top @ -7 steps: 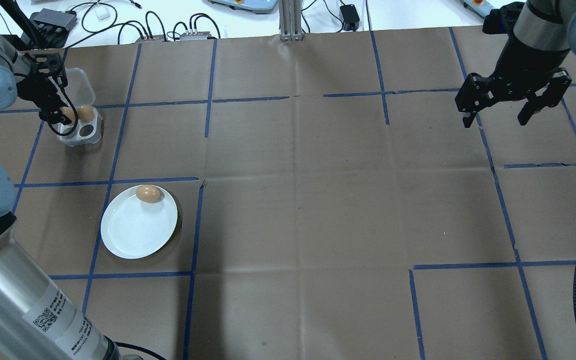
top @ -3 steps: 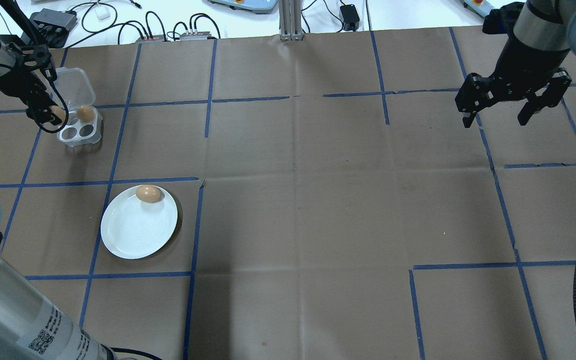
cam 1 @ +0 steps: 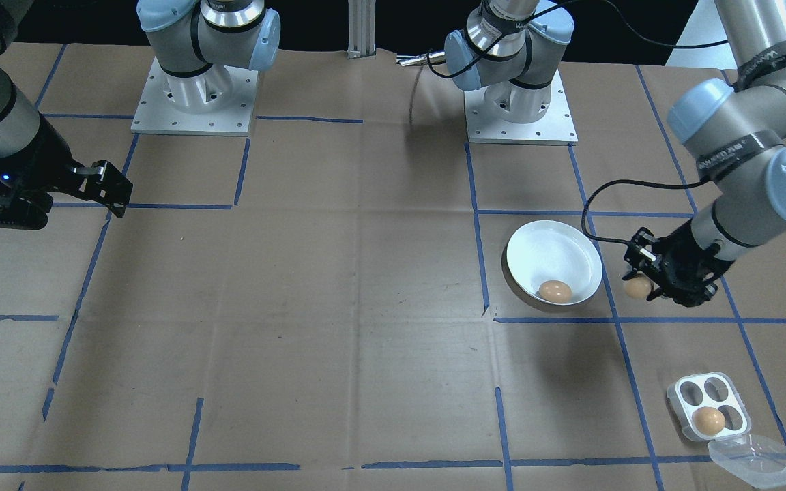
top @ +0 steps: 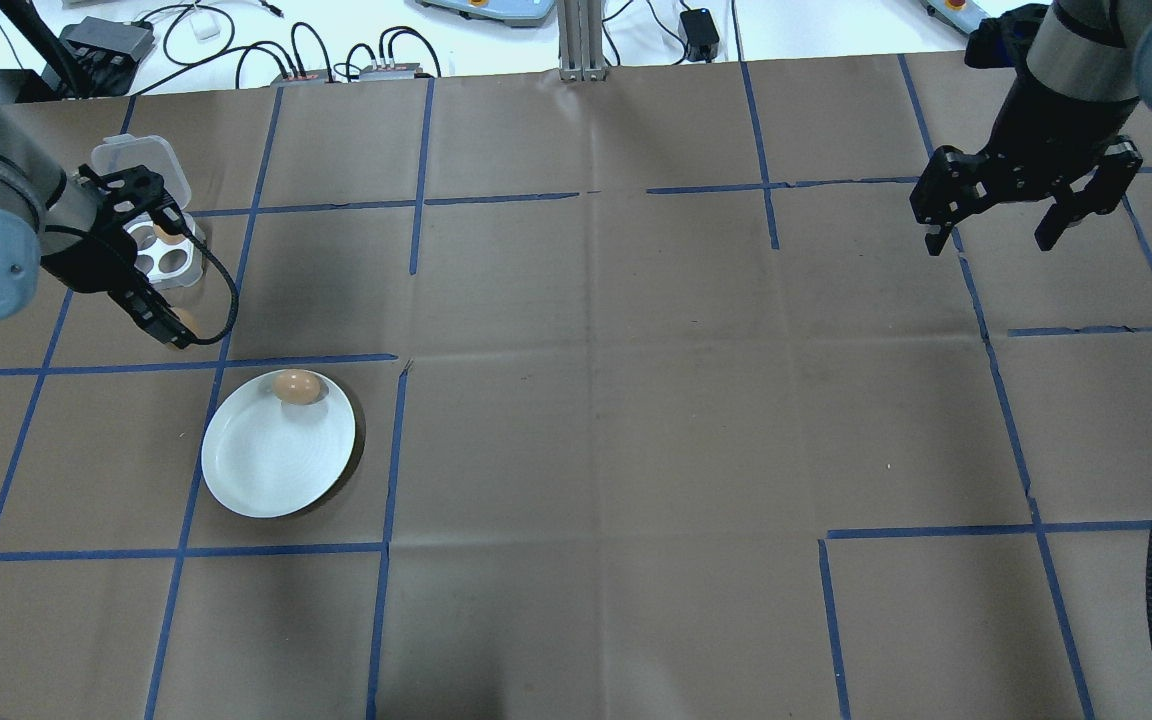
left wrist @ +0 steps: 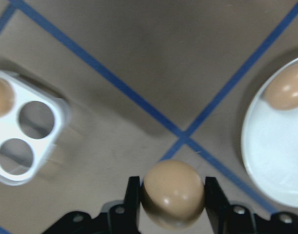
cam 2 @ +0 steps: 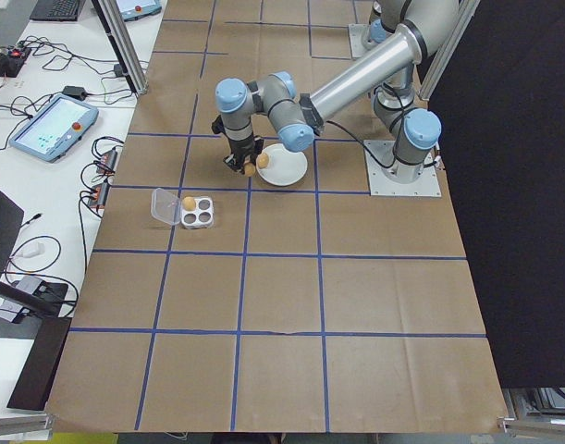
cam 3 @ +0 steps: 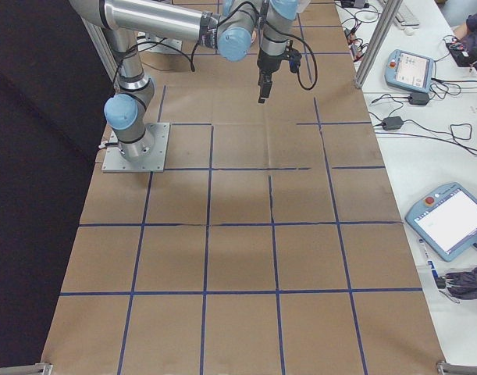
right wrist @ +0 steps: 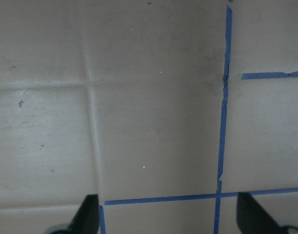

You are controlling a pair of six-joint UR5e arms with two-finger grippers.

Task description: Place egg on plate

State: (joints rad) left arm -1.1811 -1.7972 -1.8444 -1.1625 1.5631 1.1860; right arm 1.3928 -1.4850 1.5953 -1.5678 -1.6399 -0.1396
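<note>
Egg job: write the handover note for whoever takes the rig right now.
Left pincer: shut on an egg, held above the table beside the plate, between plate and egg tray.
Right pincer: open, empty, far off on the other side of the table.
Done: one egg on the plate, near its rim.
Tray: one egg left, three cups empty, lid open.
Left to do: carry the held egg over the plate, lower it, release; then probably fetch the tray egg.

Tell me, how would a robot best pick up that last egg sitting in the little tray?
From straight above, I'd guess. The egg sits in a cup of the egg tray, so only its rounded top is exposed; the open lid leaves it clear. Gripper fingers should close across its middle, on opposite sides.
</note>
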